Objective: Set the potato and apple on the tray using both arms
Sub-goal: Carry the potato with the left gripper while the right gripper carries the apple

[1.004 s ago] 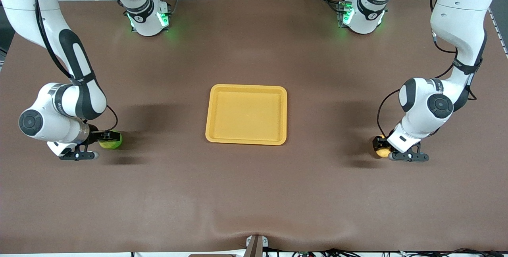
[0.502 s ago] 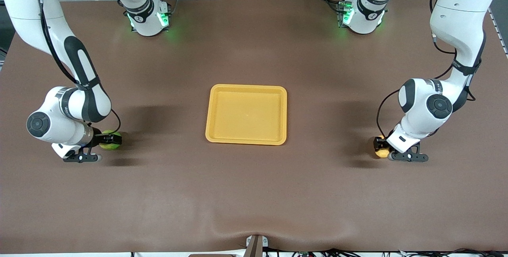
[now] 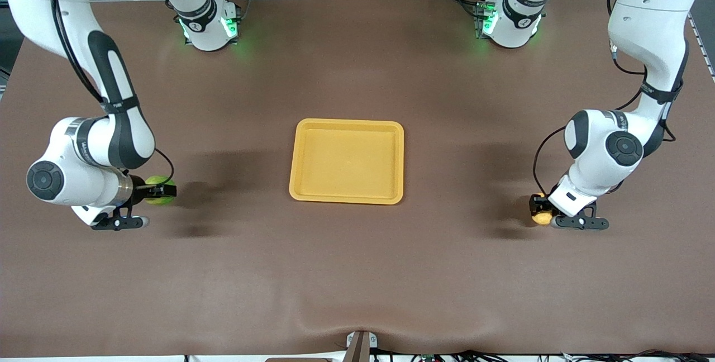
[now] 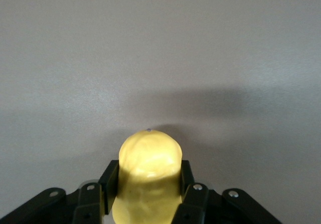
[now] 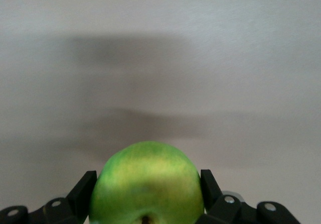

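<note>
Gripping apple (image 3: 160,190): right pincer (image 3: 158,190) | left pincer (image 3: 539,210) clamps potato (image 3: 540,217) | brown mat (image 3: 357,272), tray (image 3: 346,199) bare

Plain yellow-orange tray (image 3: 346,161) at the centre of a uniform matte brown table (image 3: 357,272). Yellow-green apple (image 3: 160,191), brighter green in the right wrist view (image 5: 146,186), with a dark stem dimple. Pale-yellow potato (image 3: 540,217), unpatterned, glowing lighter in the left wrist view (image 4: 148,176). White arms with black joint rings; black right gripper (image 3: 162,190) and black left gripper (image 3: 539,208); bases lit green.
</note>
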`<state>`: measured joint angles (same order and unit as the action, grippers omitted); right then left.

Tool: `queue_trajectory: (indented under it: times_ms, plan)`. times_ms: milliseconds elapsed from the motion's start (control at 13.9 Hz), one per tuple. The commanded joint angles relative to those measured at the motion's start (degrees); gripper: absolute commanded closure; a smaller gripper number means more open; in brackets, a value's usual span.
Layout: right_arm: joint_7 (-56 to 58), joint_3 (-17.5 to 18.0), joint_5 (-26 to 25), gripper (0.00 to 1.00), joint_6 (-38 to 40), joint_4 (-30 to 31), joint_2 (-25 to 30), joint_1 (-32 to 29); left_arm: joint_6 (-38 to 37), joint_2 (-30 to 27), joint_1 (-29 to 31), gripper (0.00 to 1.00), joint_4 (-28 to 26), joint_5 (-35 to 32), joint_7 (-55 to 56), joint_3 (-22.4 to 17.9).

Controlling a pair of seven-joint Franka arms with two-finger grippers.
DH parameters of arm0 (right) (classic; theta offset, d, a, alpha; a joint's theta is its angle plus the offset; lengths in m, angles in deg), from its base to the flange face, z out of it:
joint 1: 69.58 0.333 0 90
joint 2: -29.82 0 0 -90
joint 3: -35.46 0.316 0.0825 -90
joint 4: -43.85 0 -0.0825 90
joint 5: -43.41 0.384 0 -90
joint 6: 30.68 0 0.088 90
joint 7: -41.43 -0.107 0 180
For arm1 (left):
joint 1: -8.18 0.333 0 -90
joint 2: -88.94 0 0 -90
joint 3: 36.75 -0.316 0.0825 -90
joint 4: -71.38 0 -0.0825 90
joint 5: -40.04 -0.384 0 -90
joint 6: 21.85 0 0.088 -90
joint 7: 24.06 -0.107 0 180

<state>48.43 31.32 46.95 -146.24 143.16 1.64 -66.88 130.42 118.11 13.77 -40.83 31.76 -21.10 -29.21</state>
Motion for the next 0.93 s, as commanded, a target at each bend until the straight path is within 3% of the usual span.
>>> queue_trajectory:
  times_ms: [0,287,574,861]
  plan:
    - [3.19,3.77,3.39,0.60,2.27,-0.08,2.43,0.12,-3.89,-2.89,0.22,1.00,-0.04,-1.30,0.20,1.69]
    - [0.06,10.11,4.64,0.60,3.06,0.18,2.70,2.13,-8.02,-4.47,0.31,1.00,1.11,-1.21,4.41,5.38]
    - [-17.06,9.94,4.02,0.59,2.10,0.44,2.08,9.59,-14.44,-4.74,0.13,1.00,4.09,-0.68,12.83,10.56]
    - [-31.04,9.94,3.67,0.56,-1.84,1.41,1.47,15.92,-14.71,-4.21,-1.01,1.00,5.06,-0.68,21.98,15.14]
